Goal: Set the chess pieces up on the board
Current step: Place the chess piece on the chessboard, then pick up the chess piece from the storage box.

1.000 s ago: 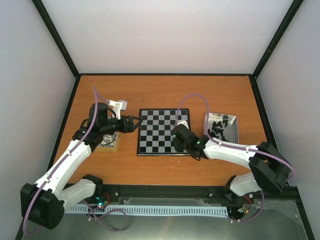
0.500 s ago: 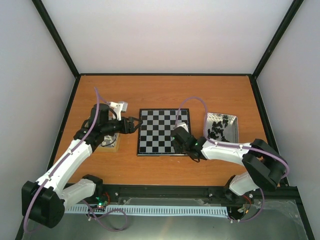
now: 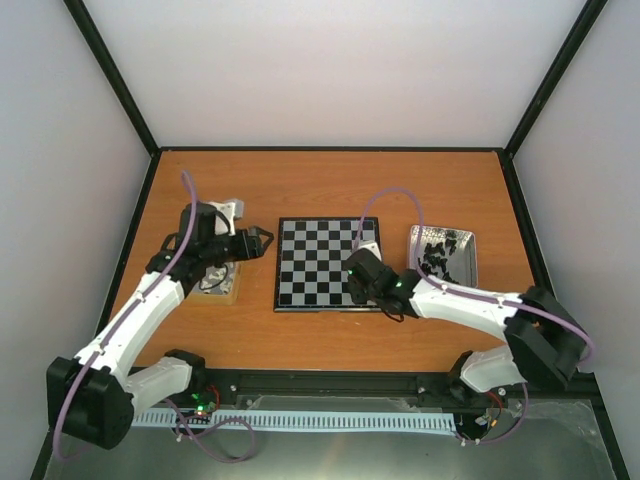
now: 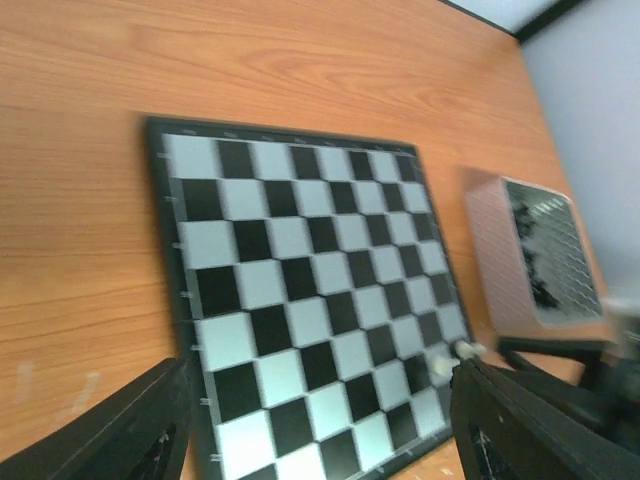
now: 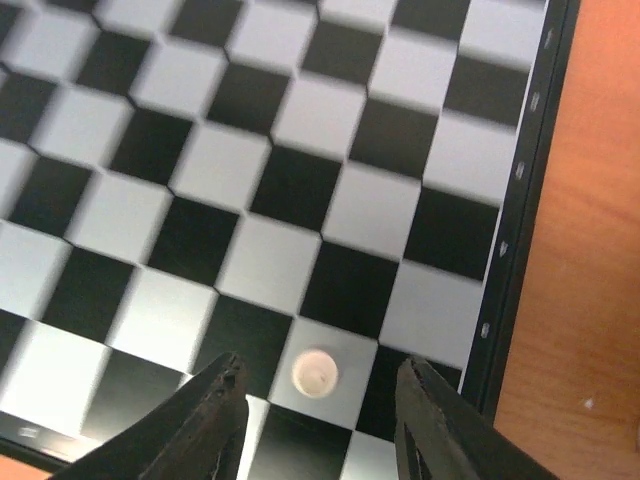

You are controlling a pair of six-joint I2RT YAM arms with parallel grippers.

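Observation:
The board (image 3: 315, 265) lies flat in the middle of the table. My right gripper (image 3: 357, 285) hovers over its near right corner. In the right wrist view one cream-white chess piece (image 5: 315, 373) stands on a pale square of the board (image 5: 300, 110), between the fingers of the open right gripper (image 5: 320, 388), touching neither. The left wrist view shows this piece (image 4: 466, 349) near the board's (image 4: 290, 250) far edge. My left gripper (image 3: 266, 240) is open and empty just left of the board; its own view shows it (image 4: 320, 425) above the board's edge.
A metal tin (image 3: 443, 255) with several black pieces sits right of the board, also visible as a tin (image 4: 535, 250) in the left wrist view. Another small tin (image 3: 218, 282) lies under my left arm. Black frame rails border the table.
My right gripper has opened and let go of the cream-white piece, which now stands on the board. My left gripper has drawn back slightly to the left.

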